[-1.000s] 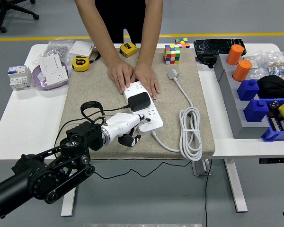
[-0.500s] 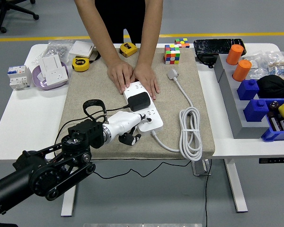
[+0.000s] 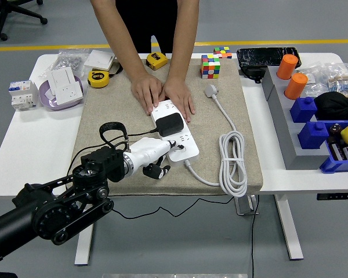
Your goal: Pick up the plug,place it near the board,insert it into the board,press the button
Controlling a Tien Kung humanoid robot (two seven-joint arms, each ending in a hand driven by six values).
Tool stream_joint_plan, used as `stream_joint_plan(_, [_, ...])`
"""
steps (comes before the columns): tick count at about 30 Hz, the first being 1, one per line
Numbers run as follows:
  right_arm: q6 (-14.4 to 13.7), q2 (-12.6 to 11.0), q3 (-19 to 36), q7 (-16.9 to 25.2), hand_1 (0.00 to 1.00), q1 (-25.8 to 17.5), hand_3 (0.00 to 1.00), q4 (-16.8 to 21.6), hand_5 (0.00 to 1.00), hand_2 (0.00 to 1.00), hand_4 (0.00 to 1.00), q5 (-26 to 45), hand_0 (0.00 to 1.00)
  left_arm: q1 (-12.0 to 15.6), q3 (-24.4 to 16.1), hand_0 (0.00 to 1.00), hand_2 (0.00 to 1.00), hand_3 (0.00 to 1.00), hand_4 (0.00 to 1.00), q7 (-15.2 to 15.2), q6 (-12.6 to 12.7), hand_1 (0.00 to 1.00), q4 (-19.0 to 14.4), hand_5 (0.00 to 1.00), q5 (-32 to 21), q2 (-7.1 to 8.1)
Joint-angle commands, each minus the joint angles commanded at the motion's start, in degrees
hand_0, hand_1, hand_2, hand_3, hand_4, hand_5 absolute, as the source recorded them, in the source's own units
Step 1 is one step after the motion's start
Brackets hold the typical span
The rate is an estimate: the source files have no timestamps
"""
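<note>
While the person's two hands (image 3: 162, 95) press flat on the far end of the white power strip (image 3: 175, 132), the black plug (image 3: 170, 124) sits plugged into it, a chunky dark block right in the middle of the strip. That strip lies on the tan mat (image 3: 162, 104), angled a bit. Its pale cord (image 3: 232, 162) runs off the near end of the strip and loops up in a coil to the right of the strip, ending in a grey plug (image 3: 211, 90) further back. Left hand (image 3: 153, 156) comes in from the near left side of the strip, one extended fingertip on the button at the strip's near end, the other dark fingers (image 3: 155, 170) curled under and holding nothing as far as I can see.
</note>
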Motion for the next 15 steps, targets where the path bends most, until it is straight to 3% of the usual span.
stream_joint_plan(15, [0.0,-0.4,0.1,0.0,0.742,0.3,0.775,0.0,0.974,0.723,0.998,0.1,0.756,-0.5,0.7,0.099,0.158,0.861,0.536,0.1,-0.6,0.041,-0.3,0.002,-0.7,0.0])
